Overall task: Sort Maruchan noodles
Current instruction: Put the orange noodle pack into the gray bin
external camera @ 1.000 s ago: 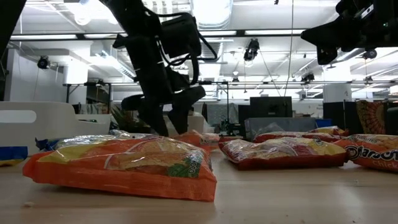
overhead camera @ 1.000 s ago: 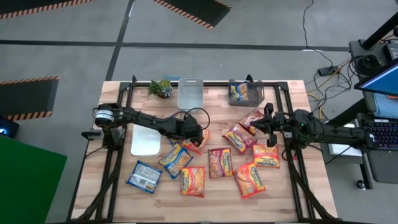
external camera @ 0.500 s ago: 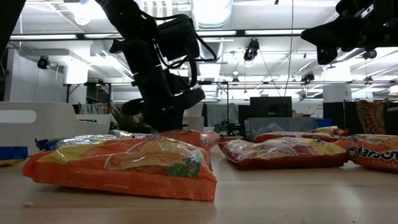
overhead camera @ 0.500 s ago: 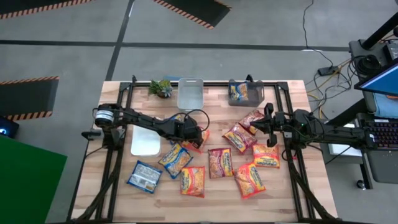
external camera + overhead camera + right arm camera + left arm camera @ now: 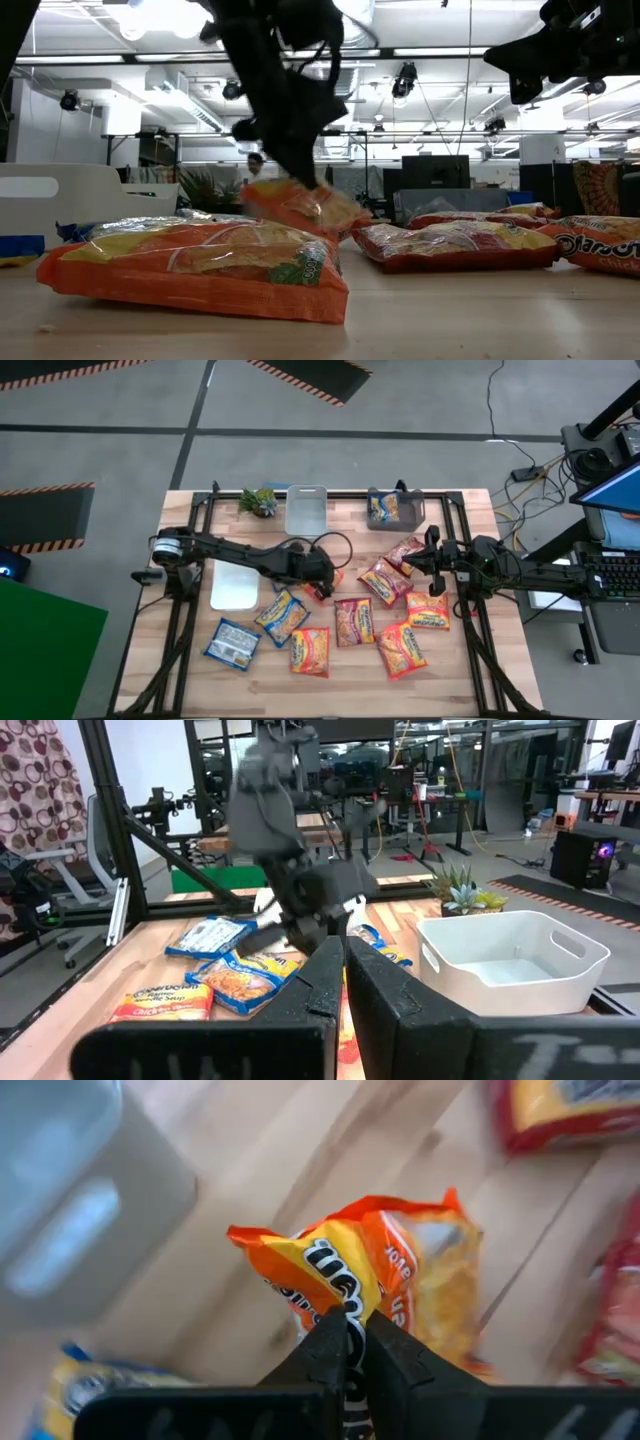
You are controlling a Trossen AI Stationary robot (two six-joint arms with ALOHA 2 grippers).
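The left tool [image 5: 350, 1342] is pinched shut on an orange noodle packet [image 5: 385, 1275], holding it clear of the bench [image 5: 470, 670] just in front of the clear bin [image 5: 306, 510]. The right tool [image 5: 428, 563], fingers together and gripping nothing, hangs right of that bin over the red packets [image 5: 385, 582].

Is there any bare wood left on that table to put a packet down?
Yes: the near left corner beside the blue packet, the near right corner past the red packet, and between the clear bin and the bin holding a packet. The middle is crowded.
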